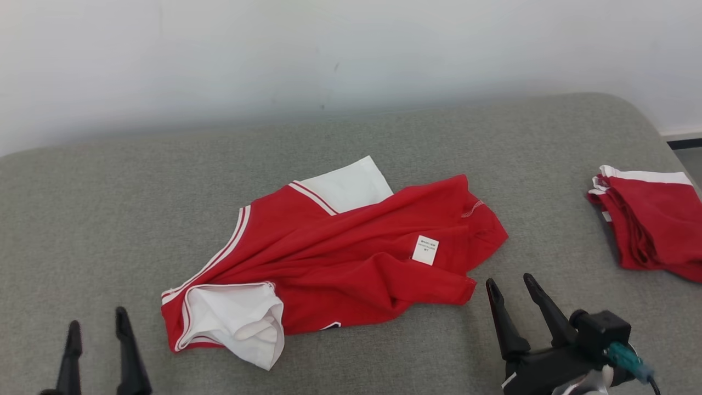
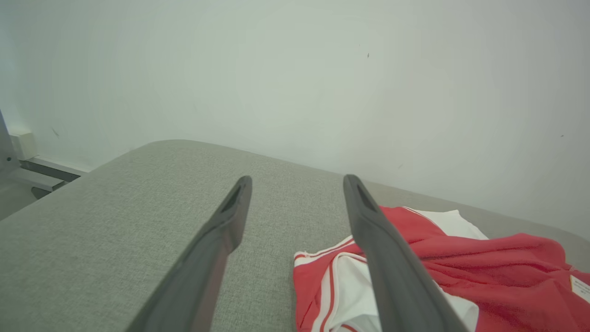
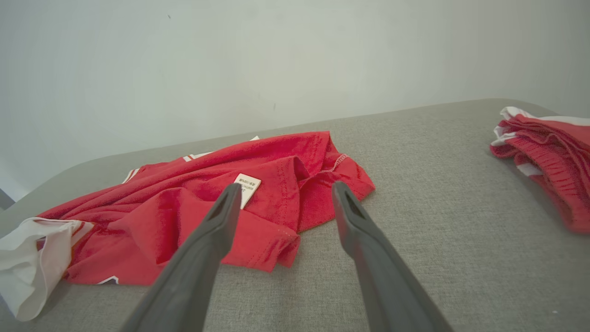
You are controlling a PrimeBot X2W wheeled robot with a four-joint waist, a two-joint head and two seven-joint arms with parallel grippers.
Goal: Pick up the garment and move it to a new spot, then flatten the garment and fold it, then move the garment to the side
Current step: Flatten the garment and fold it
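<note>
red shirt (image 1: 351,247), crumpled, perhaps inside out, lies between left gripper (image 1: 97,317) and right gripper (image 1: 509,278); both spread empty, poised to seize its near edges.

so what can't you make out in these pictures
Print on the small white label of the crumpled red and white garment: too small, head and right wrist views.
Folded red and white pile: cut off by the right edge, head view.
Left gripper: its body cut off by the bottom edge, head view.
</note>
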